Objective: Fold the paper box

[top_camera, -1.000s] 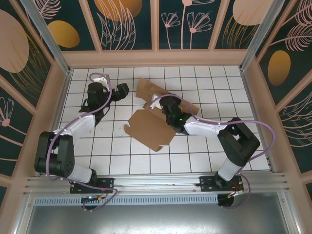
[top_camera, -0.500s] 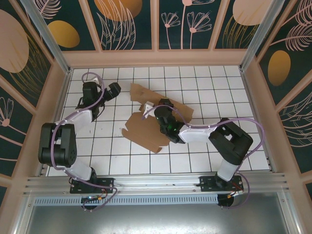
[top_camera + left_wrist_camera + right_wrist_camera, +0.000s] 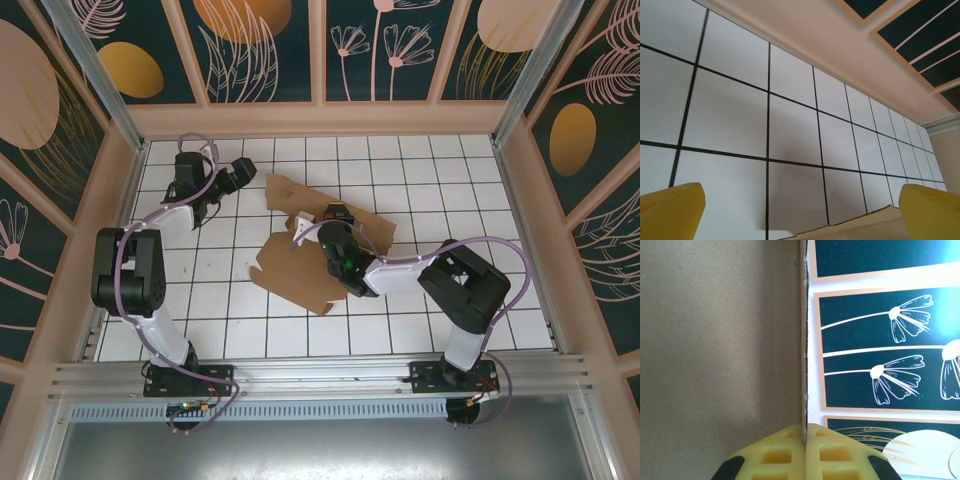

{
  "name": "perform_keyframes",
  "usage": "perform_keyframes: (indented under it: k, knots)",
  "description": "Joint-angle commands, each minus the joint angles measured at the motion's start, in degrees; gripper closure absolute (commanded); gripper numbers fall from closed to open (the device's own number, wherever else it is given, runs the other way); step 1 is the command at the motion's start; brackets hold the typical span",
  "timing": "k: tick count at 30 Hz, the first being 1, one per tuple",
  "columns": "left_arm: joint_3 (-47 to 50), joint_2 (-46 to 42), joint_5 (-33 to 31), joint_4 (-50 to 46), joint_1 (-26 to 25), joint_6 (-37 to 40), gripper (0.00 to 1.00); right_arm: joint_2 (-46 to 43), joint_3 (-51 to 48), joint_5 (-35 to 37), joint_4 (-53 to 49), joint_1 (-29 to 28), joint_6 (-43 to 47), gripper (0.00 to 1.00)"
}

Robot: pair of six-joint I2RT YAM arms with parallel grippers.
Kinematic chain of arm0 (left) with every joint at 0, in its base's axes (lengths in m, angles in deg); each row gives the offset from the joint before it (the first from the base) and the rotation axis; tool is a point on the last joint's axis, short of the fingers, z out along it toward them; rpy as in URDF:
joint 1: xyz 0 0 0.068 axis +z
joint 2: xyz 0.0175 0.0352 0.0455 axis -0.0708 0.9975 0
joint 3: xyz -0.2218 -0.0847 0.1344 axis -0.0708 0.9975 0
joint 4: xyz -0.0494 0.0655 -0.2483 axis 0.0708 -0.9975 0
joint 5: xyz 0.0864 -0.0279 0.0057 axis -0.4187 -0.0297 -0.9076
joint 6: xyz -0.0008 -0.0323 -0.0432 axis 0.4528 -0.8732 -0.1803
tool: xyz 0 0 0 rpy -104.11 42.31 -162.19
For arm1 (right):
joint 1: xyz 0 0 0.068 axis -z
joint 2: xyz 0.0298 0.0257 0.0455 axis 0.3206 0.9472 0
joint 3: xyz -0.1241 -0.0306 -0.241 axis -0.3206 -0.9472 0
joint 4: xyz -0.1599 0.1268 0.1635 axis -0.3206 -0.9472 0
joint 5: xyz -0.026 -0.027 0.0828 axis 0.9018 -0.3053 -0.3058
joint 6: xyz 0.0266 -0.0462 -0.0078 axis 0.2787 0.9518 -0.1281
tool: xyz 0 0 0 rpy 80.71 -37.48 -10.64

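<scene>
White square-tiled tabletop with black grid lines, dark teal floral-print wall panels, aluminium rail along the near edge.

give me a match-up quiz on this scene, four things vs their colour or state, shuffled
Things:
1. left fingers
2. right fingers
3. paper box
4. tiled floor

States:
a. white with dark lines
b. pinched shut on a cardboard edge
c. brown, lying mid-floor
d. wide apart, holding nothing

Pairs: 1-d, 2-b, 3-c, 4-a
</scene>
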Motion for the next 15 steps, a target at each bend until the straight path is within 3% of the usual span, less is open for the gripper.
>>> perform_keyframes:
  k: [1, 8, 12, 15]
  knots:
    - [-5.1, 3.2, 3.8, -3.8, 0.2, 0.9, 0.02, 1.5, -1.3, -0.7, 4.4, -0.2, 1.2, 1.0]
    - [-14.6, 10.1, 8.7, -8.8, 0.2, -0.3, 0.07, 1.6, -1.0, -0.9, 4.3, -0.7, 0.9, 1.0]
    - [-26.0, 18.0, 9.9, -21.1, 0.2, 2.2, 0.19, 0.9, -0.8, -1.1, 2.7, -0.8, 0.2, 1.0]
    - [-28.8, 20.8, 11.6, -22.6, 0.1, 2.3, 0.27, 0.3, -0.7, -1.4, 1.4, -0.8, -0.5, 1.0]
